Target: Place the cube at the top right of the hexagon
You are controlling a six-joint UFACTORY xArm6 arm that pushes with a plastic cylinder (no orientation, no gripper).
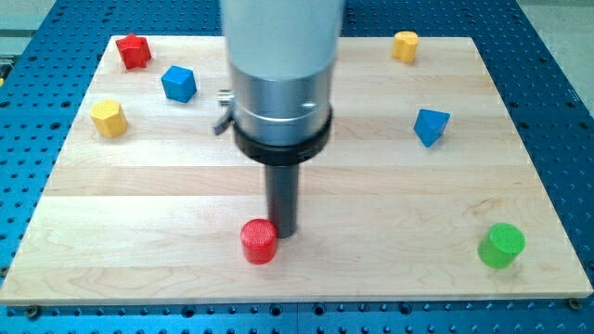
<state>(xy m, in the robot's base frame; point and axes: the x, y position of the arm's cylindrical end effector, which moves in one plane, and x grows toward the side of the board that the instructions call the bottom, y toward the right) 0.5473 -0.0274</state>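
Tip [284, 232] upright beside red cylinder [259, 241]

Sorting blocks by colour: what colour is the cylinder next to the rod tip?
Red, touching my tip on its left; the camera view shows it plainly.

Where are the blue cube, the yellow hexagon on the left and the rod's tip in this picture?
blue cube [179, 83], camera view, on its front face.
yellow hexagon [109, 118], camera view, on its top face.
my tip [284, 232], camera view, on the rod's lower end, just right of the red cylinder [259, 241].
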